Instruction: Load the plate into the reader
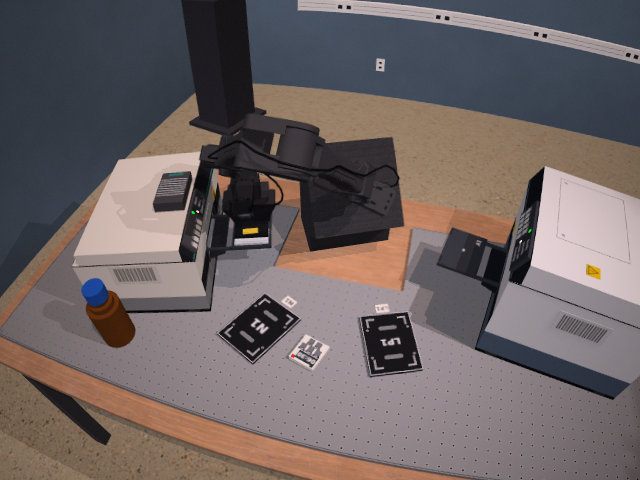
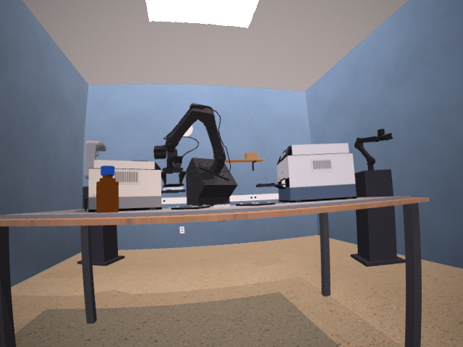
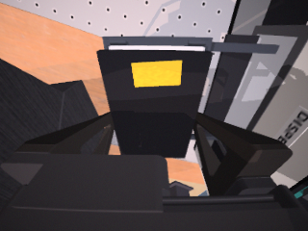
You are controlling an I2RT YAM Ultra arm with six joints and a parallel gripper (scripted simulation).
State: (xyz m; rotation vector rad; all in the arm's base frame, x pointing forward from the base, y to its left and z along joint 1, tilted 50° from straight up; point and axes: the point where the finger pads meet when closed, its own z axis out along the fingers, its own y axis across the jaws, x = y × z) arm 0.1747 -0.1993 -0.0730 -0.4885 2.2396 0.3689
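My gripper [image 1: 251,219] hangs over the dispenser's stage [image 1: 242,246] and is shut on the dark lid [image 3: 154,106], one finger on each long side. The lid has a yellow label [image 3: 157,73] at its far end and sits level. In the exterior view the gripper [image 2: 172,181] holds the lid slightly above the white plate [image 2: 172,189]. The plate's white edge [image 3: 154,47] shows just past the lid's far end, and it also shows on the stage in the top view [image 1: 251,240]. The LP1 pad [image 1: 390,343] lies bare at the front centre. The reader's stage [image 1: 467,253] is bare.
The dispenser [image 1: 144,227] stands close on the left of the gripper, and the arm's black base block [image 1: 351,196] on its right. A capped brown bottle [image 1: 107,319] stands in front of the dispenser. The N1 pad [image 1: 258,326] and a small card [image 1: 309,352] lie left of LP1. The reader [image 1: 568,268] is at far right.
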